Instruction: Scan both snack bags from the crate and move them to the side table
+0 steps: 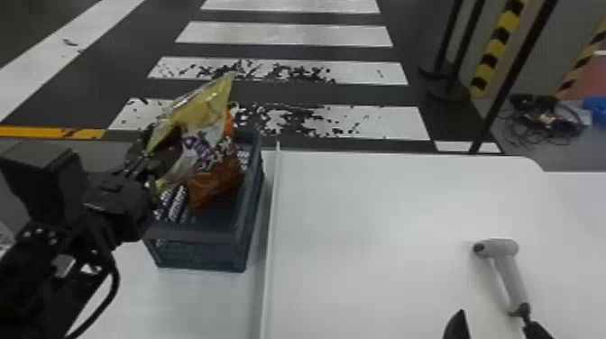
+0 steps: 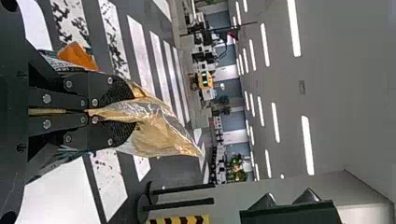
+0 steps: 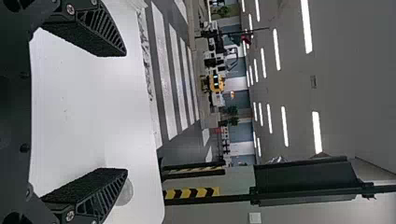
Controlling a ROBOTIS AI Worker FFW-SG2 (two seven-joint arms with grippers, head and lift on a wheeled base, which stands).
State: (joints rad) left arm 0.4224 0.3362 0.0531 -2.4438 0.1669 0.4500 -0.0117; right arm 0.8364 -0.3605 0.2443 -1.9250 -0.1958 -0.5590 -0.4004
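Nearest in the head view come two black flat-fingered tools, the right gripper at 4 o'clock, spread apart, and the left gripper at 9, pinching a crinkly yellow and white snack bag. It leans from 7 o'clock up to 1, yellow end uppermost, a separate orange bag in one blue-grey plastic crate; one pale grey pistol-shaped scanner points to 9.

Glossy, crinkled plastic snack bag
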